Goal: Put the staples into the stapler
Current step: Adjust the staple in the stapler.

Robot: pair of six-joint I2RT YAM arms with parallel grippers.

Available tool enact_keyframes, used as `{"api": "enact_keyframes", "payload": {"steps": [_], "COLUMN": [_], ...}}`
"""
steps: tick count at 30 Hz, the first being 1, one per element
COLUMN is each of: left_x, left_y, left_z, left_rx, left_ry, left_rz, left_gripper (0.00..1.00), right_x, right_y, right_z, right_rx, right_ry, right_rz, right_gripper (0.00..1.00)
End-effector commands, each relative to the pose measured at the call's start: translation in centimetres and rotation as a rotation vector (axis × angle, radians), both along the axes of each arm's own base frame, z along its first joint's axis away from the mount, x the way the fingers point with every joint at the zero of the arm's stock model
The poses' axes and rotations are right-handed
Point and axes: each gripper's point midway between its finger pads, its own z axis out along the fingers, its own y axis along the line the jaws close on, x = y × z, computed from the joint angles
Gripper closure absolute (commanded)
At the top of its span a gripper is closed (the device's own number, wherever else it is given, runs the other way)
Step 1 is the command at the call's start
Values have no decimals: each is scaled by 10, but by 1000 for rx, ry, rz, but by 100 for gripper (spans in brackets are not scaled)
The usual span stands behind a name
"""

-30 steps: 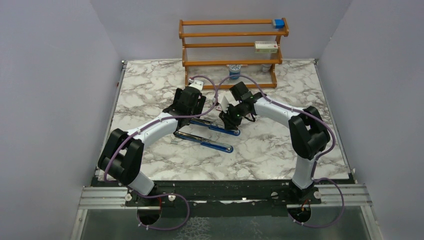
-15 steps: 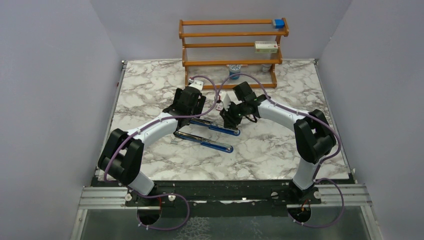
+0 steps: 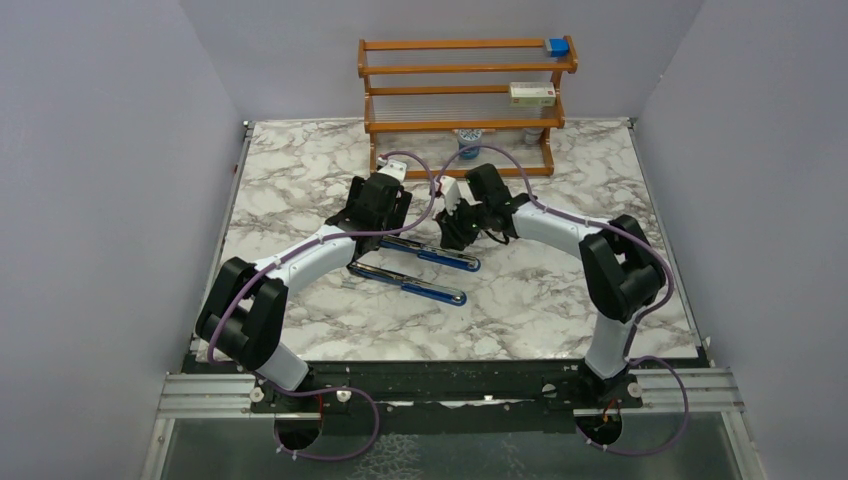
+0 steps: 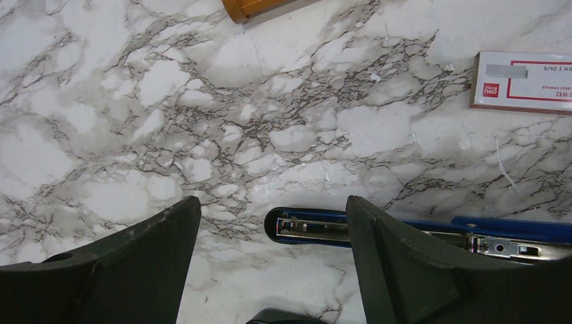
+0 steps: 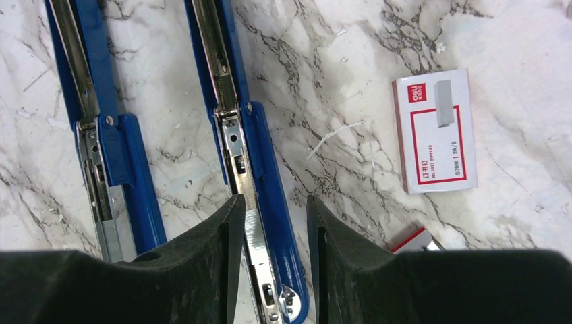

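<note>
Marble tabletop: stapler between right pincer fingers (staples in channel)

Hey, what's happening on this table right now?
Two robot arms are working on one of two staplers, which lie opened flat on the marble table. The right gripper, jaws apart, straddles the staples sitting in one stapler's metal channel. The left gripper hovers open over that stapler's other end. A staple box lies nearby.

Two blue staplers lie opened flat mid-frame, side by side, channels up. Silver staples sit in one channel, lower centre.
</note>
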Motion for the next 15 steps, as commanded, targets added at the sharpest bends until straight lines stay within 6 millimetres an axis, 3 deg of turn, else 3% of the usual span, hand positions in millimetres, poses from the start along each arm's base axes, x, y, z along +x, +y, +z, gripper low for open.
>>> {"api": "enact_keyframes", "payload": {"steps": [1,15], "left_x": [6,6], "left_y": [-2,-2], "left_z": [19,19], "left_rx": [-14,-13], "left_ry": [-51,-51], "left_rz": [9,10], "left_gripper": [18,18], "right_x": [8,9], "right_y": [3,-12], "right_z": [-11,-30], "right_rx": [2,-82], "right_ry": [13,35], "right_rz": [-26,-77], "right_gripper": [59,59]}}
